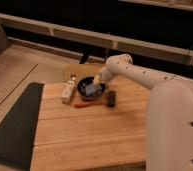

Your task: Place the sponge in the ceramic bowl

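The robot's arm [140,75] reaches across a wooden table [90,137] and holds its gripper [96,81] above the dark bowl [81,92] at the table's far edge. The blue-grey sponge [92,89] shows inside the bowl's rim, just under the gripper tip. Whether the gripper is clamped on the sponge or has let go of it cannot be told from this view.

A pale bottle [68,90] lies just left of the bowl and a black block [111,98] just to its right. A thin red object [84,105] rests on the boards in front. A dark mat [15,125] borders the table's left side.

The scene looks like the set-down stage, with the sponge already where the task wants it. The gripper needs a straight lift away that does not catch the rim or knock the bottle and block on either side.
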Controlling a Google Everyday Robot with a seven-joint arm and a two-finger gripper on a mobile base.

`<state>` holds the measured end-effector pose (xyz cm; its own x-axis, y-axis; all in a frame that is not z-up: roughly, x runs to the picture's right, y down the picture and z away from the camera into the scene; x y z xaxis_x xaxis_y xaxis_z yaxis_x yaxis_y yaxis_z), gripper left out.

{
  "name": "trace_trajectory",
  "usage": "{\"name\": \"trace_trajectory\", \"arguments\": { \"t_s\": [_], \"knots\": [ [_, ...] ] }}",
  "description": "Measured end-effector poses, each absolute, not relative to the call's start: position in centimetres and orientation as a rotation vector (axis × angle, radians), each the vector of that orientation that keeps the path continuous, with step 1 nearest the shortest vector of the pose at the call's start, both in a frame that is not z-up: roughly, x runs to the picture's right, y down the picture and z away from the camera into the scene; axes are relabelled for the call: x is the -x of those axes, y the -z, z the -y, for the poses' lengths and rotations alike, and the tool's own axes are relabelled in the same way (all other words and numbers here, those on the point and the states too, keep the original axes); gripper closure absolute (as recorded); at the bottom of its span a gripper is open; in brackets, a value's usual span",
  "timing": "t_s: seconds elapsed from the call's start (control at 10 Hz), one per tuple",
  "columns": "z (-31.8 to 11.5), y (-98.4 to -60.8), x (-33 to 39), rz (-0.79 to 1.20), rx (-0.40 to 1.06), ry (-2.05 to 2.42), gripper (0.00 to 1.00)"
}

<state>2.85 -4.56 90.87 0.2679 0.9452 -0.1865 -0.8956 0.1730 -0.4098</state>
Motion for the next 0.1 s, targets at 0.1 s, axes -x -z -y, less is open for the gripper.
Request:
{"name": "trace_trajectory", "arguments": {
  "t_s": [0.1],
  "knots": [
    [4.56, -90.87, -2.85, 0.12, 0.489, -1.31, 0.2]
  ]
}}
